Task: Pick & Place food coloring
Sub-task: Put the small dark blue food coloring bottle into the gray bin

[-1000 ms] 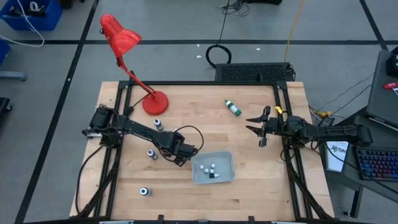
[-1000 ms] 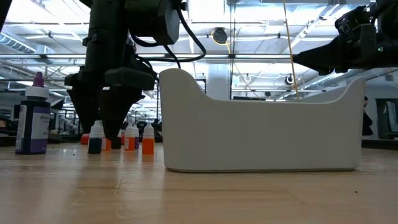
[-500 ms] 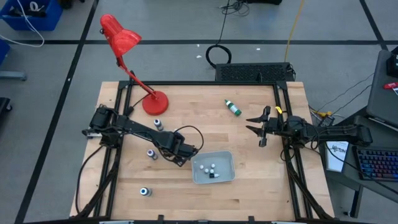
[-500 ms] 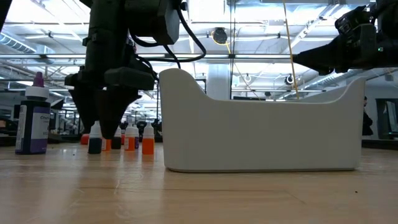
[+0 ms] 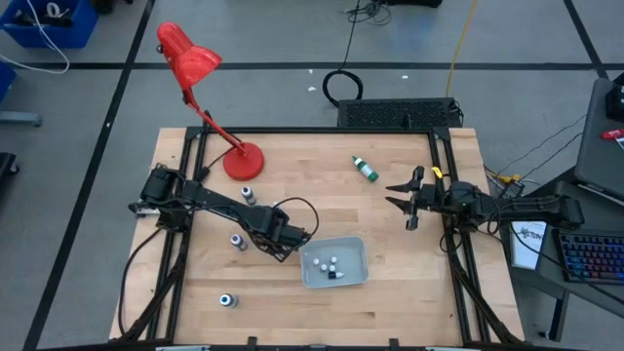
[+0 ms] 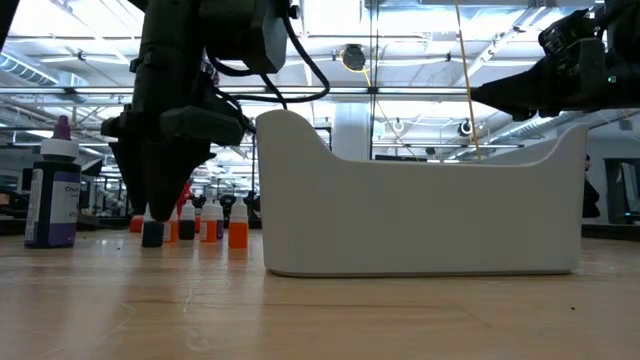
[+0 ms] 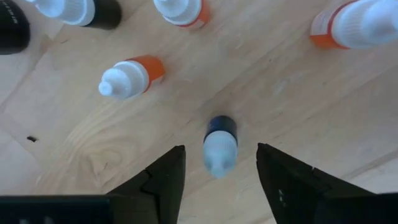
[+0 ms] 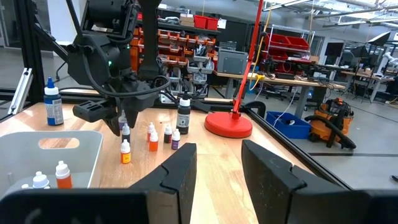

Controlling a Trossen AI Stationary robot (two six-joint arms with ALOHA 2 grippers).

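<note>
Left gripper (image 7: 217, 165) over a dark-bodied vial (image 7: 219, 142)
Its fingers (image 7: 163, 177) flank the vial, apart, not yet touching; right gripper (image 5: 408, 203) waits near the table's right edge, fingers apart, empty.

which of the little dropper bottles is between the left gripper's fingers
The dark blue-bodied vial with a white tip, standing between the left gripper fingers. The orange vials around it stand outside the jaws, which are not yet shut on it.

No text, label or number can be read — the bottle labels are too small.
</note>
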